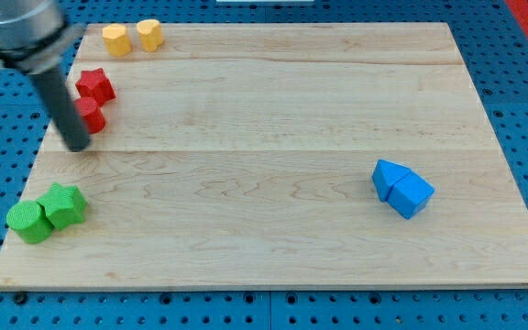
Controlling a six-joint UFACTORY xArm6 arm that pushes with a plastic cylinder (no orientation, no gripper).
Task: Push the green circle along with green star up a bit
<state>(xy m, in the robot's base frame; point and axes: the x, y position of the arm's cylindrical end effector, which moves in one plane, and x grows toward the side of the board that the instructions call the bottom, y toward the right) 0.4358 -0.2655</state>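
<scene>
The green circle point(28, 223) and the green star point(64, 204) are found touching one another near the lower left corner of the wooden board point(273, 247), below my tip point(79, 146) and slightly toward the view's left of it, well apart from it. The circle is at the view's left and a little lower; the star is pressed against its right side. Both are judged to be small, light, rigid blocks that should slide readily on the smooth wood and will not deform or break. No grasp is possible; contact is best made on the lower faces of the pair, near the seam between them, so that both are carried upward together. A push set off to one side is likely to turn one block away from the other.

My tip is seen resting at the board's left part, just beside the lower of two red blocks point(90, 115), seemingly touching or nearly touching it; the second red block point(94, 86) lies above. There is no jaw to open or close, and nothing is held by the rod. Two yellow blocks point(132, 38) sit above and to the right of my tip, at the top edge. Far to the right, two blue blocks point(401, 188) are set together, well clear of the task.
</scene>
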